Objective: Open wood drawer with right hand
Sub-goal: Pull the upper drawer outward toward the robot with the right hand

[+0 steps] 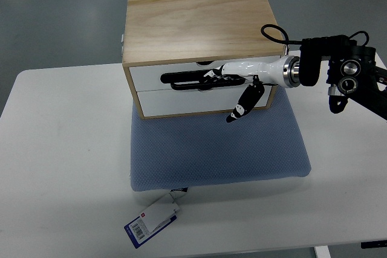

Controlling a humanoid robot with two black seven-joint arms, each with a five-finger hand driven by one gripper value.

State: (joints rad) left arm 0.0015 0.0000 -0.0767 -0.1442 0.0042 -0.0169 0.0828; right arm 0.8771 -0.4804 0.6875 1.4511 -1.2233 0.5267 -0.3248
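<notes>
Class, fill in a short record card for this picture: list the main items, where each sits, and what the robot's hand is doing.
furniture: wood drawer box, two white drawer fronts, both look closed
base: blue cushion on white table
right hand: fingers stretched across upper drawer front, thumb hanging over lower one
left hand: not in view
extra: barcode tag at cushion's near edge

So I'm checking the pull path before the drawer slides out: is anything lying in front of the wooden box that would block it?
Nothing visible blocks it. The right hand lies against the upper drawer front. Ahead of the drawers lies only the bare blue mat; the tag sits past its front edge.
</notes>
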